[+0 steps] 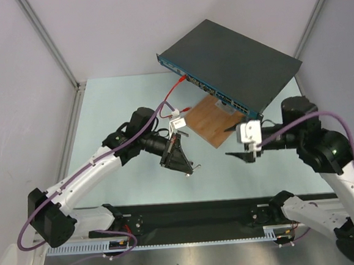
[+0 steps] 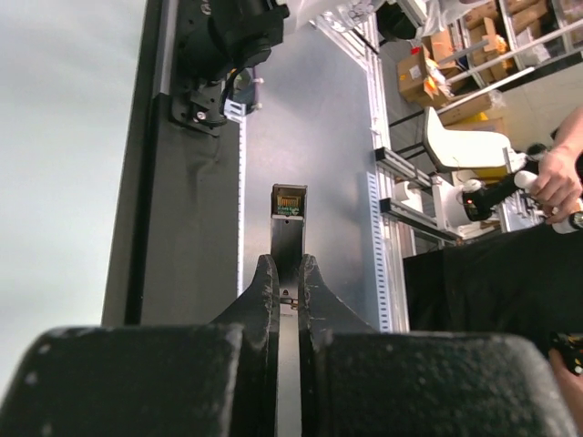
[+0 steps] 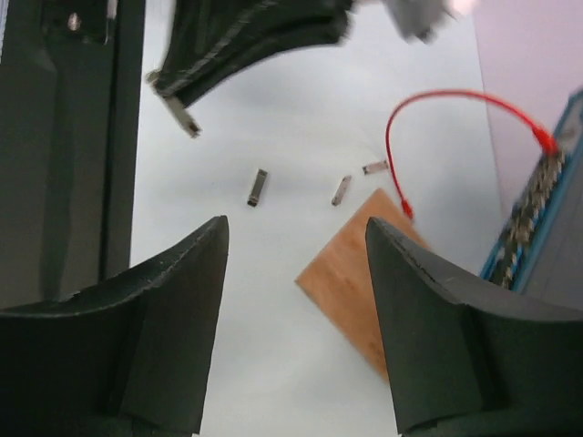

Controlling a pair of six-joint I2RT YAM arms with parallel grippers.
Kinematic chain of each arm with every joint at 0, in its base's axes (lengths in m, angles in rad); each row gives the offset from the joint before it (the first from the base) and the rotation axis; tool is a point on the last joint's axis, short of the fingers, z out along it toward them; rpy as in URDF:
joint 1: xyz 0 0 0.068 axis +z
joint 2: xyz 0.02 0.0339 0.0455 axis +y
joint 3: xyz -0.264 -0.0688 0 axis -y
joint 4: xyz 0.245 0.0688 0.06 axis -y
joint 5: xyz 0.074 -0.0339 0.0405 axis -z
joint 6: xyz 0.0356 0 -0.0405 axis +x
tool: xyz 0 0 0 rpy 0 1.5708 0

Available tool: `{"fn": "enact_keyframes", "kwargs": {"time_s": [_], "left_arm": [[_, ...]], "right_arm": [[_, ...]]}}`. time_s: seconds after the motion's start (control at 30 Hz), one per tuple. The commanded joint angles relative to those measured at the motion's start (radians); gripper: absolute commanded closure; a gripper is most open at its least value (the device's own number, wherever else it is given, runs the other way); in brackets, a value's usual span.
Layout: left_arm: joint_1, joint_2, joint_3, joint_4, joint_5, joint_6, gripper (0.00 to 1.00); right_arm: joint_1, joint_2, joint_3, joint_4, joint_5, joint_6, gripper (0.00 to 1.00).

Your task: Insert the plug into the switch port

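Note:
The switch (image 1: 233,60) is a flat dark-grey box at the back right, and its blue front face (image 1: 213,91) faces the arms. It shows at the right edge of the right wrist view (image 3: 537,214). My left gripper (image 1: 190,167) is shut on the plug (image 2: 290,202), a slim dark metal piece with a small socket-like end, which sticks out past the fingertips (image 2: 266,273). It hangs over the table, well short of the switch. My right gripper (image 1: 233,142) is open and empty (image 3: 296,232), in front of the switch's near corner.
A brown wooden board (image 1: 212,122) lies partly under the switch and shows in the right wrist view (image 3: 360,282). A red cable (image 1: 172,91) runs from the switch's front face. Three small metal pieces (image 3: 258,187) lie on the table near the board.

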Motion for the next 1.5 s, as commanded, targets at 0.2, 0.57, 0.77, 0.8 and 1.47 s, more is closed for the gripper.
{"fn": "enact_keyframes", "kwargs": {"time_s": [0.2,0.57,0.77,0.8,1.47], "left_arm": [[0.005,-0.019,-0.036,0.110,0.118,-0.130,1.00],[0.005,-0.010,-0.034,0.109,0.114,-0.124,1.00],[0.005,-0.008,-0.029,0.109,0.106,-0.121,1.00],[0.005,-0.008,-0.029,0.110,0.105,-0.123,1.00],[0.130,-0.158,-0.005,0.138,-0.113,-0.068,0.32]], "right_arm": [[0.600,0.002,-0.101,0.103,0.624,-0.270,0.38],[0.806,0.083,-0.132,0.166,0.708,-0.284,0.42],[0.818,0.123,-0.118,0.140,0.673,-0.240,0.48],[0.821,0.126,-0.121,0.140,0.670,-0.235,0.49],[0.769,0.174,-0.088,0.169,0.665,0.023,1.00]]}}
